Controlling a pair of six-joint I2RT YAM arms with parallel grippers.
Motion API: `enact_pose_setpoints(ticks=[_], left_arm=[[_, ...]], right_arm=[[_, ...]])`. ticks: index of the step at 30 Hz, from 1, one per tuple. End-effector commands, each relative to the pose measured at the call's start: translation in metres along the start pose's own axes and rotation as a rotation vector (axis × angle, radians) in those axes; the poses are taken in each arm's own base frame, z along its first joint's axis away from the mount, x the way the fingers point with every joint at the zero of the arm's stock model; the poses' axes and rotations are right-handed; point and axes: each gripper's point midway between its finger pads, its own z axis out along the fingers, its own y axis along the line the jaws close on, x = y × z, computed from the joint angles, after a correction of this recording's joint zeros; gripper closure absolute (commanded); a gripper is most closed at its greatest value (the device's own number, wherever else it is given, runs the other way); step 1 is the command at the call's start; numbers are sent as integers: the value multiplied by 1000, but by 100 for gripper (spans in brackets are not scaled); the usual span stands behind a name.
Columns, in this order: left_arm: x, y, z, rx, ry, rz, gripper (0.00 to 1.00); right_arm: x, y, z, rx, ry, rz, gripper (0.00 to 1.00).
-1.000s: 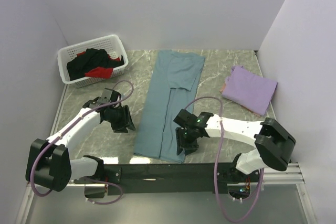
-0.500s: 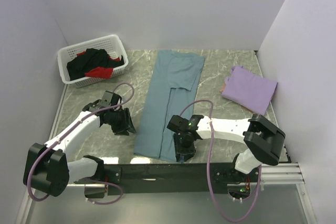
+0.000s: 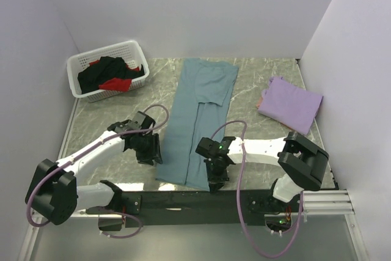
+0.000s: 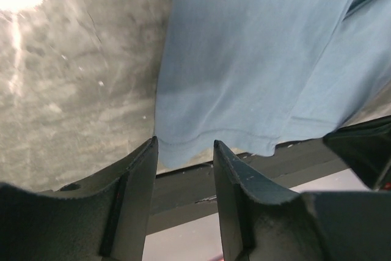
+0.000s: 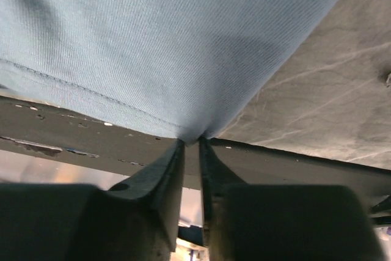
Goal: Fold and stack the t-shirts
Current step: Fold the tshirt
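A long dusty teal t-shirt [image 3: 195, 114] lies folded lengthwise down the middle of the marble table, its hem at the near edge. My right gripper [image 3: 215, 178] is at the hem's near right corner, shut on the teal t-shirt [image 5: 153, 41], with the cloth pinched between its fingertips [image 5: 190, 140]. My left gripper [image 3: 153, 151] stands open just off the hem's near left corner; the teal t-shirt [image 4: 263, 59] lies beyond its tips [image 4: 184, 145], nothing between them. A lavender t-shirt [image 3: 290, 103] lies folded at the right. Black [image 3: 110, 68] and red [image 3: 116, 84] t-shirts sit crumpled in the basket.
The white slotted basket [image 3: 131, 44] stands at the back left corner. A black rail [image 3: 183, 200] runs along the table's near edge right below the hem, and shows as the black rail [image 4: 244, 169] in the left wrist view. White walls close in on three sides.
My right gripper slid toward the table's near edge, to the hem's near right corner and closed on the cloth. My left gripper moved right, toward the hem's left corner, staying open.
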Motion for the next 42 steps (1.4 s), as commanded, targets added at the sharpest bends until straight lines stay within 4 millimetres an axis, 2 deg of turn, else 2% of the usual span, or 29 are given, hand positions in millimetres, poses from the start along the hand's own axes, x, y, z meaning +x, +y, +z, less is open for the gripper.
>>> enact_pose_setpoints(ticks=[1,5,8,17,21,29,42], left_arm=[[3,7,0,-61,-16,-17,53],[10,11,2,-85,-13,-25,53],[20,17,7,-113,13,-27,53],[34,14,18,-99,72,-22,58],[37,16,20,-121,79,-23,67],[43,16,25,-123,111,-8,69],[54,14,31,-120,154,12,67]], right_arm=[[5,-9,4,31,9,-6,80],[4,-12,3,46,-1,-15,89],[2,-12,0,56,-7,-24,90],[2,-17,-3,64,-24,-18,90],[2,-18,-4,64,-32,-13,90],[2,-19,-5,55,-41,3,90],[3,-19,-5,49,-45,12,91]])
